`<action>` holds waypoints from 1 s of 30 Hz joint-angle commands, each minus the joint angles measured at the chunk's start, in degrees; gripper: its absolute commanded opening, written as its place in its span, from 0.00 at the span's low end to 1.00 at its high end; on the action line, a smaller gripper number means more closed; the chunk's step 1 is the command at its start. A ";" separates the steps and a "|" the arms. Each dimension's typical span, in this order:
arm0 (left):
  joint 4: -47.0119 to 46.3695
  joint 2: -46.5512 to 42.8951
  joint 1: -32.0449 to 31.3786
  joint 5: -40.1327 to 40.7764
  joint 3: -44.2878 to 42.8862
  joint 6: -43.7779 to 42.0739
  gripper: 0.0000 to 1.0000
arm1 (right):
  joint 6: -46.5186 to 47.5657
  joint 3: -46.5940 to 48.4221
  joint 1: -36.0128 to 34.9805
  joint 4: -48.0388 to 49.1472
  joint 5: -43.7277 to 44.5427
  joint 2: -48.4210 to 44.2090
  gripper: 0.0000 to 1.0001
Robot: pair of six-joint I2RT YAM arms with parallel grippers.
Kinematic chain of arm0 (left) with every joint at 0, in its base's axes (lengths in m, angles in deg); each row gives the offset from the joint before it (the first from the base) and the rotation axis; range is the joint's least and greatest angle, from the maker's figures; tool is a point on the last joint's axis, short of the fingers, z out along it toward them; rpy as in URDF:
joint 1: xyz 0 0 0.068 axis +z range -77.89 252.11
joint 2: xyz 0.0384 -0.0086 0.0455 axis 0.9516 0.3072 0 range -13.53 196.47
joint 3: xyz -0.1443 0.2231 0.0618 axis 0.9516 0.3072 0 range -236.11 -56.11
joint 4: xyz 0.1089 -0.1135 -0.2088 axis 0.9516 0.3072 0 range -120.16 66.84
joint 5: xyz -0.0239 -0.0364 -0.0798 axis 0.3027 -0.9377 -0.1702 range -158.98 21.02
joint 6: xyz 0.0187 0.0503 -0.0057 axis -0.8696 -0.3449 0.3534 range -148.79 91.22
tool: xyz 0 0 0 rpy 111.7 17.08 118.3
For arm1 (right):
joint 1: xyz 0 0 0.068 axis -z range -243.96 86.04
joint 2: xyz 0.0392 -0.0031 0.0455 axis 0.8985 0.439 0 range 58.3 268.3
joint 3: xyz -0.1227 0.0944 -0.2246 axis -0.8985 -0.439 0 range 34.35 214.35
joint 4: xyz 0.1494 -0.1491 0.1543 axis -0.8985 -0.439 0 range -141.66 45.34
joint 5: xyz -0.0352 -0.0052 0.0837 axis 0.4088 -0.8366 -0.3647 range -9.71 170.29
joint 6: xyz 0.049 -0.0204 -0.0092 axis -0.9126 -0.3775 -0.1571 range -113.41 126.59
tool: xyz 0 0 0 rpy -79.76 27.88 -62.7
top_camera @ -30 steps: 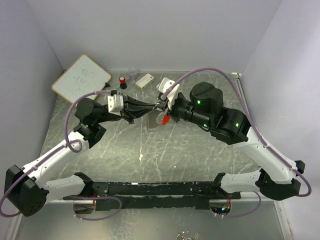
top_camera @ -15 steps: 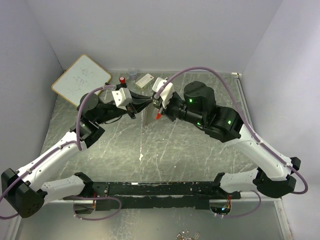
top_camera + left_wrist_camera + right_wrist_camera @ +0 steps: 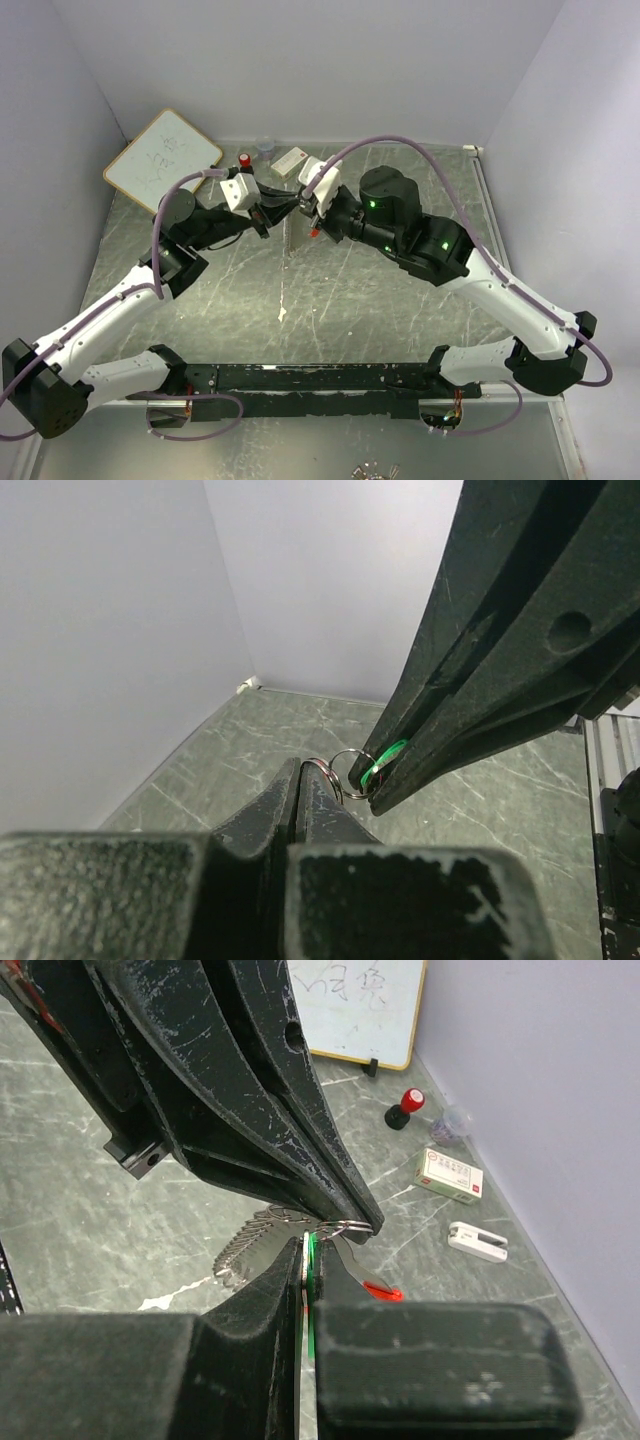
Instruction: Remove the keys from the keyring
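At the tips of the left pincer (image 3: 298,772) the keyring (image 3: 347,762) is clamped; the green key (image 3: 384,757) is gripped by the right pincer (image 3: 305,1248), the red key (image 3: 381,1290) hanging beneath. No key is judged removed.

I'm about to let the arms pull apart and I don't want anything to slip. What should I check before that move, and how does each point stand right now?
1. Left gripper shut on the thin silvery metal keyring: ok.
2. Right gripper shut on the small green-headed key: ok.
3. Green key's hole lined up with the ring's split: cannot tell, the fingers hide it.
4. Elongated red-headed key ungripped, beside the right fingers: ok.
5. Bundle held above the green marbled table, not resting on it: ok.
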 commanded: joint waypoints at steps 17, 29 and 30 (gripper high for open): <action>-4.26 2.31 1.32 5.99 -1.08 4.30 0.07 | -2.27 -1.52 -1.82 -3.12 -20.45 4.18 0.00; -6.28 1.00 1.32 5.96 -1.25 5.29 0.07 | -5.34 -9.36 -1.82 1.44 -15.79 1.63 0.00; -6.62 0.43 1.37 5.89 -0.94 5.49 0.07 | -5.80 -10.51 -1.86 2.87 -14.17 0.76 0.00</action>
